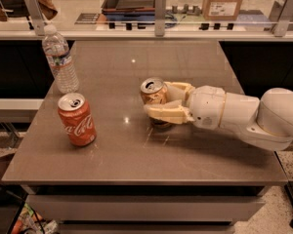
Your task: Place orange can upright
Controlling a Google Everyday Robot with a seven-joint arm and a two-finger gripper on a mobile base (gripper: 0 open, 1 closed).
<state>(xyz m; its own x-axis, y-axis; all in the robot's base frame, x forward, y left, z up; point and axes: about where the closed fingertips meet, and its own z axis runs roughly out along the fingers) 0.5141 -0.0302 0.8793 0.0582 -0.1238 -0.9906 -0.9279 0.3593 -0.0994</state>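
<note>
Brown table (136, 162), railed counter (112, 33) behind, cardboard box (227, 1), speckled floor (282, 206).

A red Coca-Cola can (77, 119) stands upright on the brown table (112, 157), a water bottle (60, 58) behind it.
</note>
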